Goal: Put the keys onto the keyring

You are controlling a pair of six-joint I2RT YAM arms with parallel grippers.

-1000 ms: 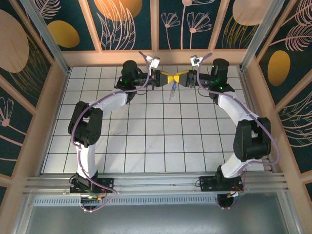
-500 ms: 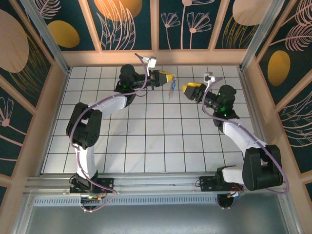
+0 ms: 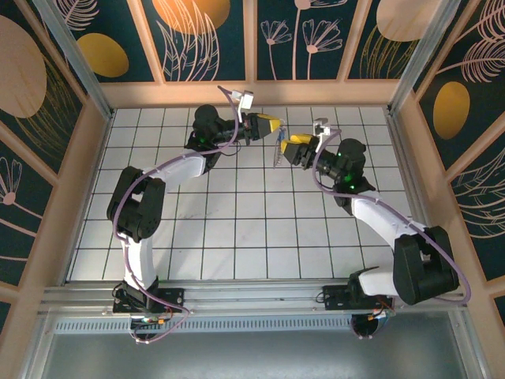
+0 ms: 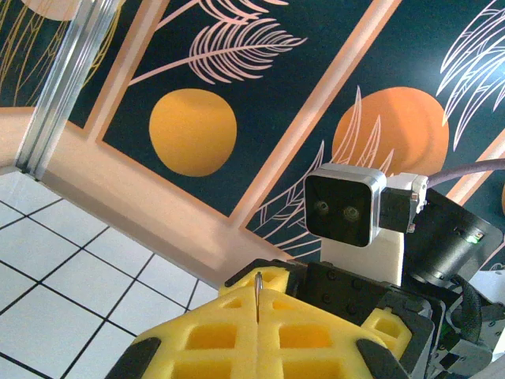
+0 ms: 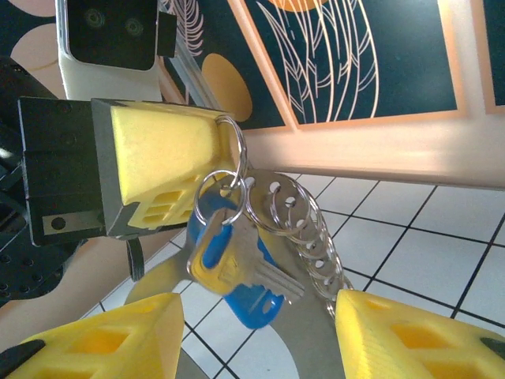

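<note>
Your L gripper (image 3: 271, 124) sits at the far end of the table (image 3: 237, 229), just right of centre, up off the tiles. Its yellow fingers (image 4: 237, 339) are pressed together w/ a thin wire ring (image 4: 258, 294) pinched in the seam. From the R wrist cam you see that ring poke out of the tip. Everything else hangs off it. The keys (image 5: 225, 257), w/ blue head and pale blade pointing down-right, hang on a small ring. The keyring (image 5: 300, 237) is a chain of pale metal loops curving down just right of the keys, touching them. In the top view the bundle is a small dangling speck just near of the L fingertips, btwn the two grippers.

Your R gripper (image 3: 294, 148) is right of and a bit nearer than the L one, pointed at it, close but apart. Its fingers (image 5: 410, 335) stand apart, and the keys and the chain's lower end hang in the gap above them. Can't tell whether either pad touches the chain, though the right-hand pad looks v. close to the lowest loops. In the L wrist cam, the R arm's wrist camera (image 4: 345, 207) faces the lens just beyond the L fingertips.
</note>
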